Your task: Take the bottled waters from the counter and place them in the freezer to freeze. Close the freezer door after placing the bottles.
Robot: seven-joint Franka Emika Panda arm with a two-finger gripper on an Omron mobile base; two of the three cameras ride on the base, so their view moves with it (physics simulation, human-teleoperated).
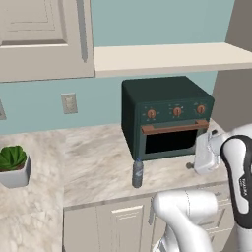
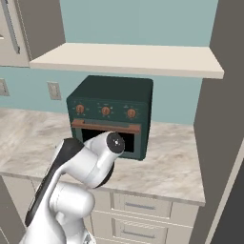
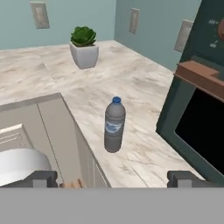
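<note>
Here the beige marbled worktop (image 1: pixel 93 157) carries everything that matters, with the dark green toaster oven (image 1: pixel 167 115) standing at its back and a small potted plant (image 1: pixel 14 165) well off to the left. In front of the oven's left corner, near the worktop's front edge, stands the grey bottled water (image 1: pixel 137 173), upright, its long axis vertical and its blue-grey cap on top. The hand view shows the same bottle (image 3: pixel 114 126) standing dead ahead of the claw (image 3: pixel 113 178), well apart from it and roughly centred between the two finger tips, the oven door just to one side. The claw is spread wide and holds nothing. Judging from that, the coming move is a straight advance toward the bottle so the fingers pass either side of its body; the nearby oven front looks like the main thing to avoid brushing.
</note>
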